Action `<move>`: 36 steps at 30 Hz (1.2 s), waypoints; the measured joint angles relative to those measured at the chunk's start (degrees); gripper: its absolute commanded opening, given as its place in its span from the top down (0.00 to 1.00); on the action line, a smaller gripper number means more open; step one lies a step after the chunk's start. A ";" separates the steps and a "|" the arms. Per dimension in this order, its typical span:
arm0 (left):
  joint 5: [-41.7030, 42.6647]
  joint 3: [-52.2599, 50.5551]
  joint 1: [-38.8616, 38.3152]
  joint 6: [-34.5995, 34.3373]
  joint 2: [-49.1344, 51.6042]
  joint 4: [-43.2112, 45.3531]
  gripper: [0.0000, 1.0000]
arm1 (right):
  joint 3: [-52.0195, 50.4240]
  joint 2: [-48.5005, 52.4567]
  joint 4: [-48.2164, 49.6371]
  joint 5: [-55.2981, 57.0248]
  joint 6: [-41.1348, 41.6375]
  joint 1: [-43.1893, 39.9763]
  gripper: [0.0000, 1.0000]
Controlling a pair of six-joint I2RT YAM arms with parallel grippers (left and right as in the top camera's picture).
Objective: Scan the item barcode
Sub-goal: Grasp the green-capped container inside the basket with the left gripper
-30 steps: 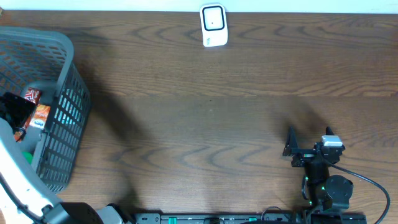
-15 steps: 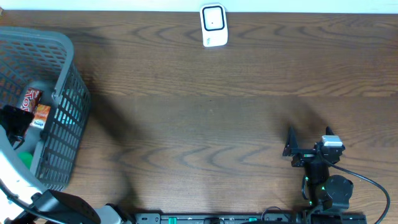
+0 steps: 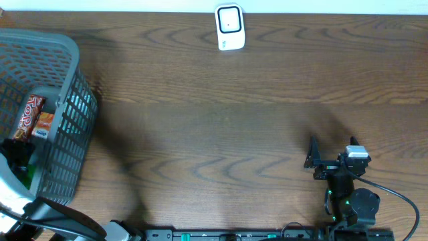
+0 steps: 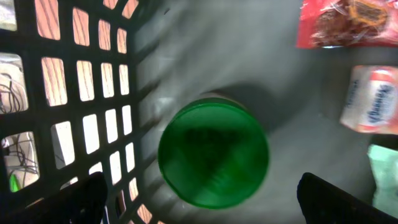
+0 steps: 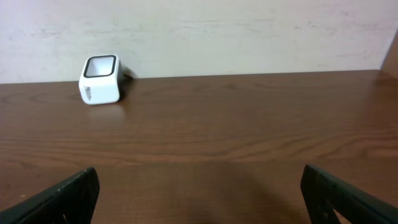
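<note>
A grey mesh basket (image 3: 67, 87) stands at the table's left end. In it lie a brown candy bar (image 3: 25, 115) and an orange packet (image 3: 43, 124). My left gripper (image 3: 15, 152) is down inside the basket, open and holding nothing. In the left wrist view a green round lid (image 4: 213, 154) sits just ahead of my left gripper (image 4: 205, 208), between the wide-apart fingers (image 4: 78, 200). A red snack packet (image 4: 345, 22) and a white-pink packet (image 4: 373, 99) lie to its right. The white scanner (image 3: 229, 27) stands at the far edge. My right gripper (image 3: 332, 148) rests open near the front right.
The basket wall (image 4: 81, 93) runs close along the left of the green lid. A pale green packet (image 4: 385, 171) shows at the right edge. In the right wrist view the scanner (image 5: 99, 79) stands far left against the wall, with bare wood before the right gripper (image 5: 199, 199).
My left gripper has moved toward the front of the basket, uncovering more of the candy bar. The right arm has not moved.
</note>
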 measured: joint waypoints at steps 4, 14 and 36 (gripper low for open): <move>0.42 -1.57 0.13 0.00 0.92 1.84 0.02 | 0.00 0.00 0.00 0.02 0.00 -0.02 0.01; 0.42 -1.62 0.13 0.00 8.04 4.48 0.02 | 0.00 0.00 0.00 0.02 0.00 -0.02 0.01; 0.39 -1.44 0.15 -0.42 16.35 5.33 0.35 | 0.00 0.00 0.00 0.02 0.00 0.00 0.01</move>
